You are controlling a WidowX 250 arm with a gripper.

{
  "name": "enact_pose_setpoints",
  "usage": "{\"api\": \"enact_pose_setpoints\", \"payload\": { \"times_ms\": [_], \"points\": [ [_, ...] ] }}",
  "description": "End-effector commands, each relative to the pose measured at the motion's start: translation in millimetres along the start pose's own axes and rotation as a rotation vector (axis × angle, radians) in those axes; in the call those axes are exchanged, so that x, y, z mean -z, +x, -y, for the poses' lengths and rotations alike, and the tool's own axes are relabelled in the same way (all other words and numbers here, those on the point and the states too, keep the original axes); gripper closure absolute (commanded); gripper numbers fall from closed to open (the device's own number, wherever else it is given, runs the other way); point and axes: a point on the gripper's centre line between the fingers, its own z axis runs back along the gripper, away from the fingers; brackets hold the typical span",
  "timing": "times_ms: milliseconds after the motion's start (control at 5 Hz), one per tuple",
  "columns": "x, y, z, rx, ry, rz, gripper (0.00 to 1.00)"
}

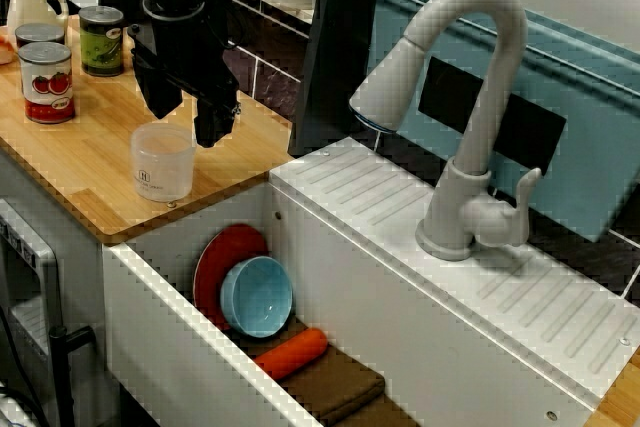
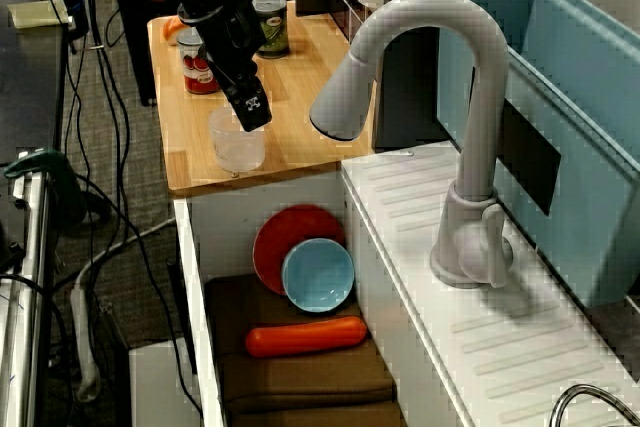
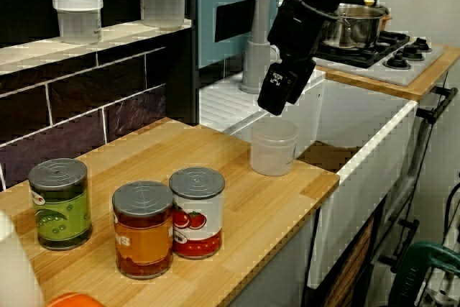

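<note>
- While the tool [image 1: 186, 127] hangs over the wooden surface [image 1: 90, 172], we read its two black fingers [image 1: 158, 97] as spread apart, with nothing pinched between them. The gap shows best in the view across the sink.
- We locate the clear plastic cup [image 1: 163, 162] directly beneath the tool. It stands upright on the surface, near the edge that borders the sink [image 1: 180, 347].
- In the view from the cans' end, the fingertips sit just above the cup's rim, and we see a thin gap between them and the rim. In the view along the sink, the tool overlaps the rim, so we cannot tell there whether they touch.
- We note three cans standing upright at the other end of the surface, well apart from the cup:
- the tomato can [image 1: 46, 82], which is nearest to the cup;
- the orange-labelled can [image 3: 143, 229], just beside the tomato can;
- the green-labelled can [image 1: 101, 40], a little apart from both.
- Inside the sink, the red plate [image 1: 225, 252] leans on its edge against the wall nearest the surface.
- We see the blue bowl [image 1: 257, 295] tilted on its edge against that plate.
- Just beside the bowl, the carrot [image 1: 290, 354] lies on the brown cloth [image 1: 340, 387].
- Behind the sink, the faucet [image 1: 470, 117] stands upright on a white ribbed ledge, with its spout arching toward the surface.
</note>
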Motion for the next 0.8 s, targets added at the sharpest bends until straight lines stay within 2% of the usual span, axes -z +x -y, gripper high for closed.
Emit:
{"api": "enact_pose_setpoints", "payload": {
  "times_ms": [0,600],
  "points": [
    [14.2,2.5,0,-0.002,0.031,0.025,0.00],
    [25.5,-4.8,2,0.003,0.053,0.032,0.00]
  ]
}}
